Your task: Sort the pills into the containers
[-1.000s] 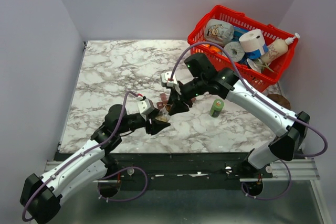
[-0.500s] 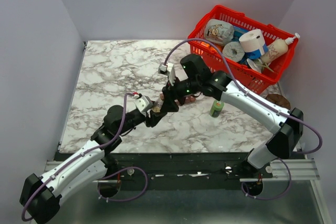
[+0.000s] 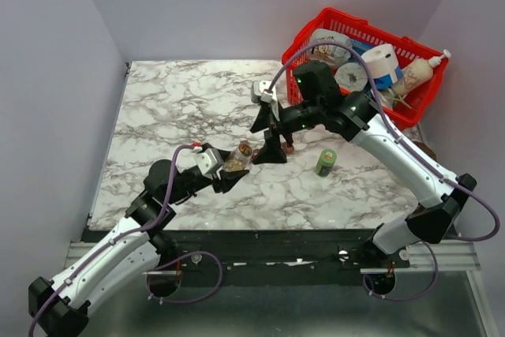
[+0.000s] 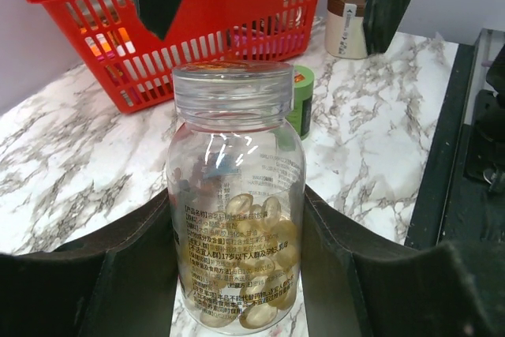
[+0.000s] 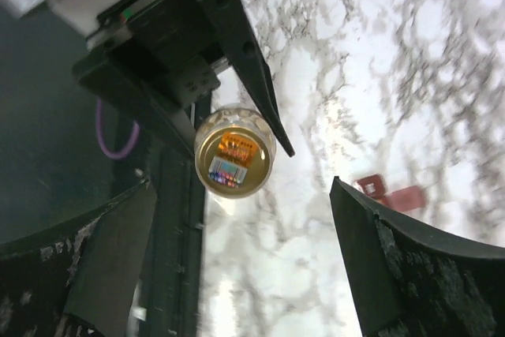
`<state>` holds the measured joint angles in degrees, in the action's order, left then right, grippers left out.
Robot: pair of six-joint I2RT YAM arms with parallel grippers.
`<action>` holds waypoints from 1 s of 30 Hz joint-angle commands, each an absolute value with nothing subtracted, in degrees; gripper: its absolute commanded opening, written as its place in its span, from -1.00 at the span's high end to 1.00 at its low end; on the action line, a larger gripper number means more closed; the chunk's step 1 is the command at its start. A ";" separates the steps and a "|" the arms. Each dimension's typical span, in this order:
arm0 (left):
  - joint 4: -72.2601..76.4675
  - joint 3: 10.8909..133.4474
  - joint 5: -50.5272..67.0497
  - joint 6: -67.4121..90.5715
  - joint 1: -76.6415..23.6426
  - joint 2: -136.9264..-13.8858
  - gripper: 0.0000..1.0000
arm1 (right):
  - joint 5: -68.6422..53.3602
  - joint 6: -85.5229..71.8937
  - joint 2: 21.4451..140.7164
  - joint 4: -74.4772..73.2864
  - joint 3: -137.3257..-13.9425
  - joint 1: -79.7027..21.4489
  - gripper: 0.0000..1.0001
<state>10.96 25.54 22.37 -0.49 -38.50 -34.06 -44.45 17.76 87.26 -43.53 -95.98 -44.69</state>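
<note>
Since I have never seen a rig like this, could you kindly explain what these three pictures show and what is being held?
These are two robot arms bolted at the near edge of a marble table. The overhead picture looks down from behind them; the other two come from a camera on each wrist. The left arm's fingers clamp a clear bottle of golden pills. The right arm's fingers stand wide open facing its top, holding nothing. On the table are a red basket of odds and ends, a small green container, a brown-capped jar and a red-brown strip, partly hidden.
</note>
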 commanded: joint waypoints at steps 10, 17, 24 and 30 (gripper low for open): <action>5.36 31.73 44.82 -0.79 -38.76 -38.93 1.00 | -66.36 85.43 88.77 -78.84 -102.57 -45.35 -0.96; 7.64 31.91 45.79 -0.26 -38.67 -40.43 1.00 | -62.58 74.63 87.63 -69.26 -98.53 -46.67 -0.74; 10.63 31.38 45.44 2.28 -38.67 -41.31 1.00 | -59.86 67.86 87.63 -64.87 -96.59 -47.37 -0.35; 12.65 30.06 38.69 1.50 -38.76 -39.20 1.00 | -56.34 58.90 87.72 -60.91 -95.36 -47.46 0.28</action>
<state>7.18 30.24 43.29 1.85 -38.70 -41.32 -58.94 66.30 88.27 -63.92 -96.88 -46.59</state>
